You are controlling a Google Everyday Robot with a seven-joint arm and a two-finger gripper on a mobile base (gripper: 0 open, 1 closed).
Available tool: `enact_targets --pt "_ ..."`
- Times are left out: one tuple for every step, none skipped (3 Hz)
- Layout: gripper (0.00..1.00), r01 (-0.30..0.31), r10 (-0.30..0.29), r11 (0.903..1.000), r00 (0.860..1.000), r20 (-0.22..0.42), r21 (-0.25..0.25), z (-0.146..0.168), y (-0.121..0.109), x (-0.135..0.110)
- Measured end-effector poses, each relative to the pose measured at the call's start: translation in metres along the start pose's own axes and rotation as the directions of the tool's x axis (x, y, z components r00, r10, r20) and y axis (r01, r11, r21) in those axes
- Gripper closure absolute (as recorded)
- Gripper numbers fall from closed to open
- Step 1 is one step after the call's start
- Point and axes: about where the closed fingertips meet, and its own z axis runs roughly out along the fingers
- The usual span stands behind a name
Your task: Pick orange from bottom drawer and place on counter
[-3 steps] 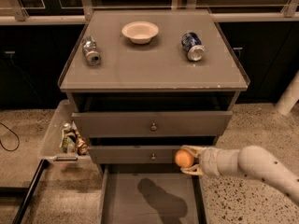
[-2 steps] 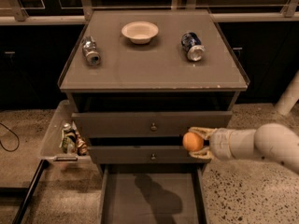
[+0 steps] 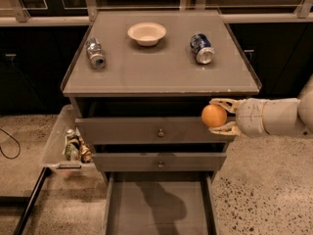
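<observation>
Camera view: gripper (image 3: 215, 116) at right, beside the top drawer (image 3: 156, 130), below the worktop (image 3: 161, 77) edge.
Fingers (image 3: 221, 102): clamped around the orange (image 3: 213, 115).
Bottom drawer (image 3: 159, 207): pulled open.

a cream bowl (image 3: 146, 33) sits between silver can (image 3: 95, 54) and blue can (image 3: 202, 49); side tray (image 3: 53, 143) holds clutter.

The grey-brown counter (image 3: 161, 75) had a cream bowl (image 3: 146, 33) at 12 o'clock. A silver can (image 3: 96, 53) lay on its side at 10 o'clock, a blue can (image 3: 202, 48) at 2 o'clock. The gripper (image 3: 218, 116) held the orange (image 3: 213, 115) below the front edge, at 4 o'clock.
</observation>
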Motion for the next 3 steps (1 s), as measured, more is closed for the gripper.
enact_targets --pt "1.0 0.001 -0.001 1.0 1.0 0.0 0.0 0.0 0.0 0.0" --pt "1.0 0.055 -0.055 0.9985 0.999 0.002 -0.008 0.003 -0.01 -0.018" --pt "1.0 0.154 -0.154 0.9878 0.988 0.018 -0.022 0.008 -0.047 -0.06"
